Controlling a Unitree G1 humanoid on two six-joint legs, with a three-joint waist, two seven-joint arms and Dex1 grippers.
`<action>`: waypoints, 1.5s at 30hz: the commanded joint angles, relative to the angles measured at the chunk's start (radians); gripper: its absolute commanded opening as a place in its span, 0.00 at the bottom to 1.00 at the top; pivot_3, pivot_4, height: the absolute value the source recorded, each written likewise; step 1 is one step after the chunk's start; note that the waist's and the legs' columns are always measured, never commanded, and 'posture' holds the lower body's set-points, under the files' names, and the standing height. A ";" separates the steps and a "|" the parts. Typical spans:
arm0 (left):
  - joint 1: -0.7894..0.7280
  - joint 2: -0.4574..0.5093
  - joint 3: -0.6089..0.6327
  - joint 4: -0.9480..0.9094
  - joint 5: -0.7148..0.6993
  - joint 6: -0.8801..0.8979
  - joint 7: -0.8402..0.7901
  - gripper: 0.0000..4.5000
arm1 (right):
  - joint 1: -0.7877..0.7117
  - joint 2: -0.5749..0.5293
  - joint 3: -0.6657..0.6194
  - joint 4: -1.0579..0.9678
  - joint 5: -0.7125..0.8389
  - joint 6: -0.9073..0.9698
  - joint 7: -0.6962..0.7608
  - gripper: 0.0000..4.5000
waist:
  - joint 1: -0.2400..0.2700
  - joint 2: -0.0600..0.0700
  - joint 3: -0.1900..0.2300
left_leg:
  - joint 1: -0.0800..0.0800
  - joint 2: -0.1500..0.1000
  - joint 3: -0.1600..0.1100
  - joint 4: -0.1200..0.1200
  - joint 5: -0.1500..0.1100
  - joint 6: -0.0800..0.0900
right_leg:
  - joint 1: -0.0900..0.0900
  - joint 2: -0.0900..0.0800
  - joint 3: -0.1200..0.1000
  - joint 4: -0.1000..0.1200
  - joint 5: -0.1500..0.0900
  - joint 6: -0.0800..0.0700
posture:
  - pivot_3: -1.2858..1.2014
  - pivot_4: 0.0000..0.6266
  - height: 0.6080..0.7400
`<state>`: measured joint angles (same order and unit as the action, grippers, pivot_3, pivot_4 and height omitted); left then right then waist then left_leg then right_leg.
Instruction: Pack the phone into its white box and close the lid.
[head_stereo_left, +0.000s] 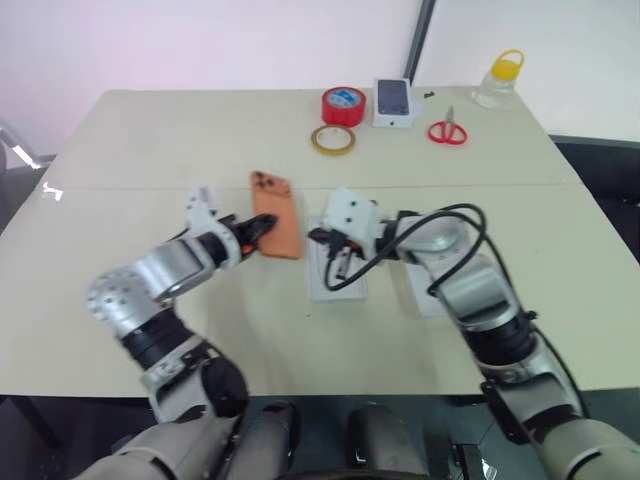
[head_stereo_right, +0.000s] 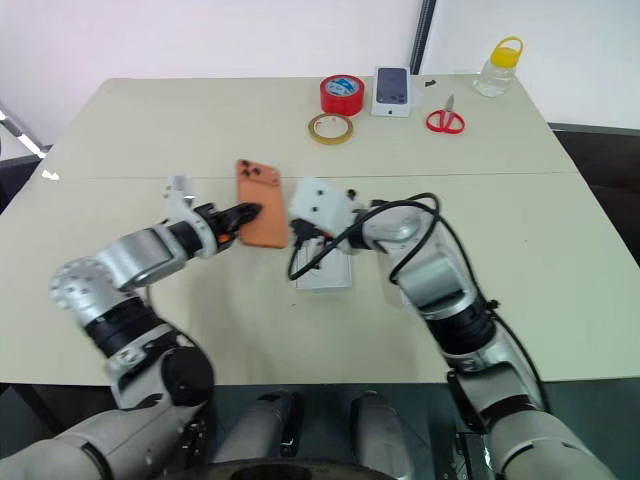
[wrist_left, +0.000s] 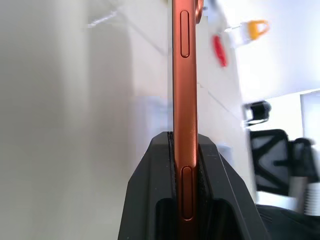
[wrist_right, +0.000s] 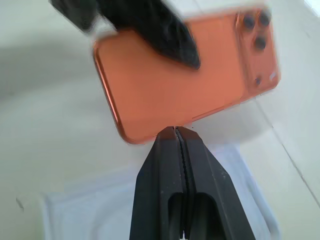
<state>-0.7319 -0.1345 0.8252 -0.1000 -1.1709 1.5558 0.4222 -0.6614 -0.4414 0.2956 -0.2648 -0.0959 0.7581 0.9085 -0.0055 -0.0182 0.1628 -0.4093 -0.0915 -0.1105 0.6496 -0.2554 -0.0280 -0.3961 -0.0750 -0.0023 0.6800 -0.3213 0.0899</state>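
Over the middle of the table (head_stereo_left: 120, 330), the left end effector (head_stereo_left: 262, 230) is clamped on one long edge of the phone (head_stereo_left: 277, 226), holding it lifted, orange back up, lenses toward the far edge. The right end effector (wrist_right: 176, 131) is pinched fully closed on nothing, its tips just at the phone's opposite long edge. Beneath it lies the white box (head_stereo_left: 336, 283). Farther back, near the far edge, sit a red tape roll (head_stereo_left: 343, 105) and scissors (head_stereo_left: 447, 131).

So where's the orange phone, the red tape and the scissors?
phone (head_stereo_left: 279, 218): left eye view, middle of its orange back.
red tape (head_stereo_left: 343, 105): left eye view, top of the roll.
scissors (head_stereo_left: 447, 131): left eye view, the red handles.
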 joint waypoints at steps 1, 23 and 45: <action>-0.012 -0.092 -0.070 -0.021 -0.077 -0.031 0.066 0.01 | 0.011 -0.054 -0.052 0.000 0.016 -0.007 -0.018 0.00 | -0.009 -0.003 0.002 | -0.001 0.000 0.000 0.000 0.000 0.000 | -0.001 0.000 0.000 0.000 0.000 0.000 | 0.52 0.24 1.00; 0.191 0.005 -0.444 0.052 -0.402 -0.252 0.285 0.40 | 0.059 -0.176 -0.103 -0.004 0.061 0.025 -0.117 0.00 | -0.006 -0.004 0.002 | 0.000 0.002 0.002 0.000 0.000 -0.001 | -0.008 0.008 0.015 0.004 0.001 -0.001 | 0.52 0.24 1.00; 0.180 0.609 -0.692 -0.147 -0.272 -0.332 -0.219 0.94 | 0.050 -0.185 -0.079 0.030 0.062 -0.010 -0.131 0.00 | -0.009 -0.003 0.002 | 0.000 0.002 0.002 -0.001 0.000 -0.001 | -0.009 0.009 0.016 0.004 0.001 -0.001 | 0.52 0.24 1.00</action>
<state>-0.5355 0.4437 0.1262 -0.2183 -1.5027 1.2571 0.2807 -0.5859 -0.6101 0.2246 -0.2210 -0.0340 0.7684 0.7809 -0.0145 -0.0214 0.1648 -0.4091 -0.0893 -0.1086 0.6483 -0.2549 -0.0288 -0.4051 -0.0664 0.0141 0.6844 -0.3207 0.0887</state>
